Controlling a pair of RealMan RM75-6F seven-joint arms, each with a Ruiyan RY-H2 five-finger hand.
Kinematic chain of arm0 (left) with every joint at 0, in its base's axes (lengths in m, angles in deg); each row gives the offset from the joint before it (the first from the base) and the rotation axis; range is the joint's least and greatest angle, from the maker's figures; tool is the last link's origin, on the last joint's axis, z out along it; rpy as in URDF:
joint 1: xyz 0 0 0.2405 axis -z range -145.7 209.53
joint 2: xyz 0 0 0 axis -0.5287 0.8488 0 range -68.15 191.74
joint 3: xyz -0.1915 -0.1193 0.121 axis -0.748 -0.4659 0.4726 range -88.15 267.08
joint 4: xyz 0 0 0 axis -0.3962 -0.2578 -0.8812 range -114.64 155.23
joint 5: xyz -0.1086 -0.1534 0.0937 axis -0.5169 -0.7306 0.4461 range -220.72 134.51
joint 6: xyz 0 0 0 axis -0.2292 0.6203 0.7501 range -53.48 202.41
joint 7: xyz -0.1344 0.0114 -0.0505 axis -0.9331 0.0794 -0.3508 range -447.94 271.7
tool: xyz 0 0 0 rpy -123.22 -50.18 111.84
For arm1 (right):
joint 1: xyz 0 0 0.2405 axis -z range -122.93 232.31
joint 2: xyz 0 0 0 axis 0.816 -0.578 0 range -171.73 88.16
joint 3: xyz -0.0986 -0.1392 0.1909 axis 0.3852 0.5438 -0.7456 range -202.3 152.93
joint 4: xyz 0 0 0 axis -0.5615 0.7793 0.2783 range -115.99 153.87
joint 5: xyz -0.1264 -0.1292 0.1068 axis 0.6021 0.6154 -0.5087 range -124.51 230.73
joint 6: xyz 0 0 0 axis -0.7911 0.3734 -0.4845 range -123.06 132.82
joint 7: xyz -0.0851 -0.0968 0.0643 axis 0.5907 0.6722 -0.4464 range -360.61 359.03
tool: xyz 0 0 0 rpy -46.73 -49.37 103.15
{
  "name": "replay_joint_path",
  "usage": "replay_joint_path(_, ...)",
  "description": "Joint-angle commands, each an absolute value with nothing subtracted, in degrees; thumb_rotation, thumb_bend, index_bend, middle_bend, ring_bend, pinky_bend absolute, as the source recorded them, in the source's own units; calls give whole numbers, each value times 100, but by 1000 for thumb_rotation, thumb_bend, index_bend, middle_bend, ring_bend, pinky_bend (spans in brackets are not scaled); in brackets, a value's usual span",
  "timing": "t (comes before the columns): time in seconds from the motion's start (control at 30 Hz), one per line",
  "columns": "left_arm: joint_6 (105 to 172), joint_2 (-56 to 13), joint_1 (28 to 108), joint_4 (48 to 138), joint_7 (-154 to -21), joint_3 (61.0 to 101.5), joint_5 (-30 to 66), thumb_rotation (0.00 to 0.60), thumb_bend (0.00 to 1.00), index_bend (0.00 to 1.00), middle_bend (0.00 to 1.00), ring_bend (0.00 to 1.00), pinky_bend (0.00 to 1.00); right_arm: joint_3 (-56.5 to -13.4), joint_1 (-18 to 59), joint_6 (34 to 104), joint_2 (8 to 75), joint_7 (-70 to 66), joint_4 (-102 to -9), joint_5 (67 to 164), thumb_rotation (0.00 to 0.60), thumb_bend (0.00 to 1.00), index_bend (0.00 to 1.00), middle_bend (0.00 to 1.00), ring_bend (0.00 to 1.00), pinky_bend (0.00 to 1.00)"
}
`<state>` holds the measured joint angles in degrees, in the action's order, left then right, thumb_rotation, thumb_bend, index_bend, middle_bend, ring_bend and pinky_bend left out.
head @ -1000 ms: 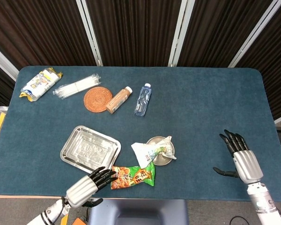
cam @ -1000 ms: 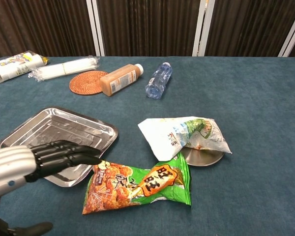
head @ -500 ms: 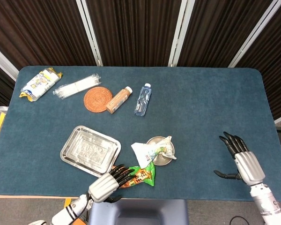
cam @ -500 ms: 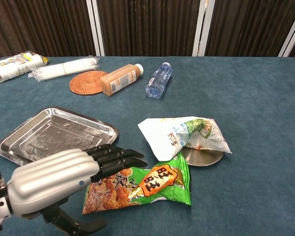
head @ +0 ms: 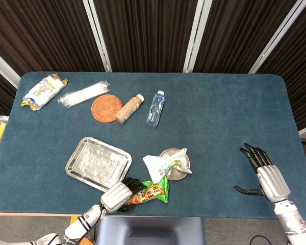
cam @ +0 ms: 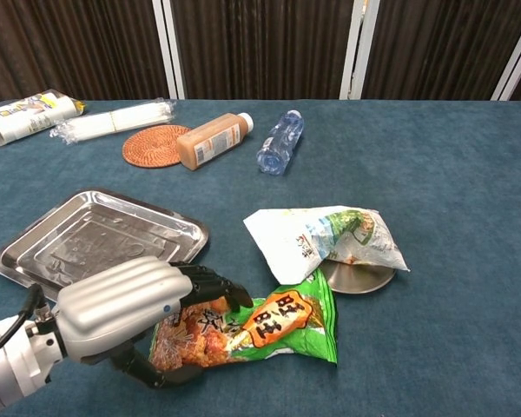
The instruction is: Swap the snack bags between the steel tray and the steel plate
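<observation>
Chest view shows the left hand [cam: 135, 317] draped over the left end of the green snack bag [cam: 260, 328], fingers curled down onto its top and the thumb reaching under its near edge, so it looks to be closing on the bag; whether the grip is firm yet I cannot tell. The bag lies on the table cloth, just in front of the steel plate [cam: 358, 275] and just right of the steel tray [cam: 35, 248], in neither. To do this step well, I would judge the hand should gather enough of the crinkly film to keep it from sliding out (a pinch at one end will let the far end droop), then lift clear before crossing the tray's raised rim.

The steel tray holds nothing. The white snack bag [cam: 317, 239] lies tilted over the plate, covering most of it and overhanging to the left, its lower edge touching the green bag's top corner; a careless lift could drag it.

The right hand [head: 264, 173], seen from the head view, hovers well apart at the right, fingers spread, holding nothing.
</observation>
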<state>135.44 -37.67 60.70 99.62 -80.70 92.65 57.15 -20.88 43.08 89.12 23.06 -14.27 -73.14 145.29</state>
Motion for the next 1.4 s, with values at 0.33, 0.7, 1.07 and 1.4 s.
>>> replay_joint_path(0.33, 14034, -3993, 6055, 9591, -8343, 9306, 5767, 600, 492, 640, 707, 580, 516, -2180, 4358, 8860, 2310, -1426, -7308, 14533, 600, 107, 0, 22, 0, 61)
replay_joint_path(0.7, 14964, -3356, 5988, 9992, -8359, 9259, 6135, 600, 543, 685, 761, 629, 569, -2231, 4378, 8753, 2334, -1369, -7318, 14547, 600, 107, 0, 21, 0, 62)
replay_joint_path(1.07, 14998, -2869, 6071, 9205, -8919, 8704, 5431, 600, 483, 656, 738, 623, 505, -2271, 4427, 8741, 2381, -1214, -7351, 14591, 600, 107, 0, 22, 0, 61)
replay_joint_path(1.4, 14470, -2816, 6110, 8916, -9320, 8787, 4977, 600, 410, 138, 204, 172, 281, -2301, 4438, 8663, 2436, -1071, -7362, 14576, 600, 107, 0, 22, 0, 61)
